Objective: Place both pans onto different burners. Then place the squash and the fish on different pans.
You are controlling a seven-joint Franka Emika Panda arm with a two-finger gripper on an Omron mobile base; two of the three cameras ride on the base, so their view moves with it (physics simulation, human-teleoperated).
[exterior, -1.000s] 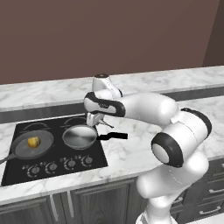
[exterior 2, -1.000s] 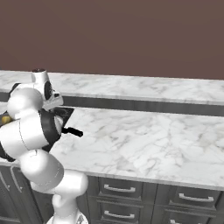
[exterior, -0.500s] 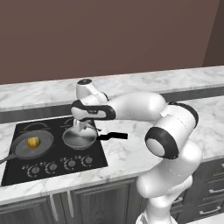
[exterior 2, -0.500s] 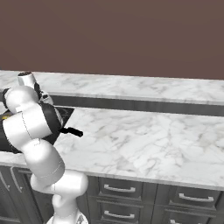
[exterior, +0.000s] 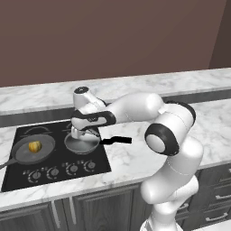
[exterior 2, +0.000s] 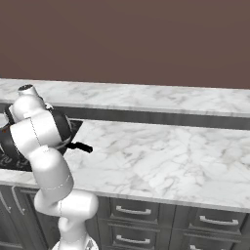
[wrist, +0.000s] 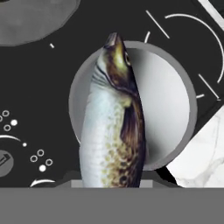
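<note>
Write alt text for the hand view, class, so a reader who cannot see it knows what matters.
A speckled fish hangs head-first from the jaws above a shiny silver pan on a black cooktop. The rim of a dark grey skillet shows at the top left, and marble counter at the lower right.

A white marble tabletop runs across the kitchen, with a raised marble ledge behind it and a dark strip between the two. A flat black glass cooktop is set into the tabletop, with a row of small round knobs along its front edge. Below are dark grey cabinet drawers with metal bar handles. A plain brown wall rises behind.
</note>
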